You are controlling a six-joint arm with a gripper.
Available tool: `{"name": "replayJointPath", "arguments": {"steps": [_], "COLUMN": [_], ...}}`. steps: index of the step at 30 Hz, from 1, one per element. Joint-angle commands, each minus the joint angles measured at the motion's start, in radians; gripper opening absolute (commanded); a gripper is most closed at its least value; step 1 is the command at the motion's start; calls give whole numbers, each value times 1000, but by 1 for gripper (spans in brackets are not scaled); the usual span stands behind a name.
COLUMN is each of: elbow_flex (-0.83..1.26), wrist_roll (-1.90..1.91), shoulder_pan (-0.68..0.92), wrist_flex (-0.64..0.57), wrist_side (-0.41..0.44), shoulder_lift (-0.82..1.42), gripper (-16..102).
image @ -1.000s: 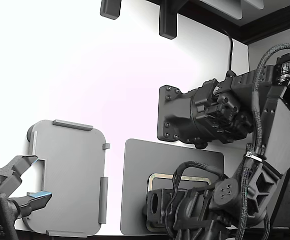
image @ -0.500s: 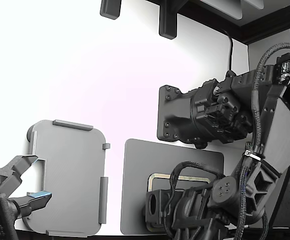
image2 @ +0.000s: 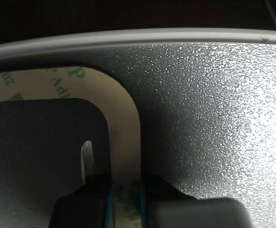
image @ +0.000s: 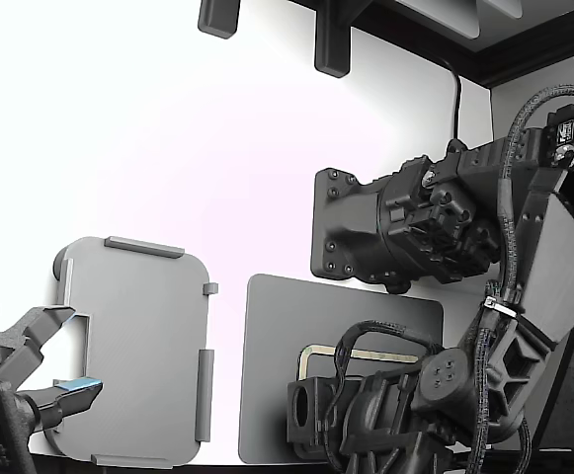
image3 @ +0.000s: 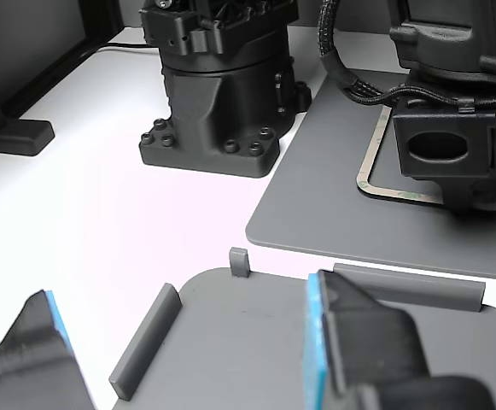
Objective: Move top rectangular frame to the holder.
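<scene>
White tabletop (image: 168,148) carries a dark grey mat (image: 277,365) and, to the exterior view's left, the light grey holder (image: 138,346), with the arm hiding most of the top rectangular frame (image: 318,350) lying on the mat. Up close the gripper (image2: 126,199) pinches the frame's pale border between its fingers, though the fingertips are cut off. Compared with a second ago, the wrist has sunk lower over the frame.
</scene>
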Motion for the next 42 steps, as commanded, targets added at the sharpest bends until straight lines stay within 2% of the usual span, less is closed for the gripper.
{"name": "replayJointPath", "arguments": {"steps": [1,2,7,16,23,26,29,34,42], "elbow_flex": [-9,-12,-38,-259,-393,-456,-515,-601,-706], "wrist_roll": [3,3,-18,109,238,293,357,506,681], "shoulder_pan": [-14,-14,-21,-121,-181,-229,-285,-364,-509], "wrist_flex": [8,14,51,302,419,459,477,514,508], "wrist_side": [26,31,34,95,179,178,178,233,212], "shoulder_lift": [17,20,32,100,124,127,115,66,-40], "gripper": [-7,-11,-11,-11,-11,-11,-11,-11,-11]}}
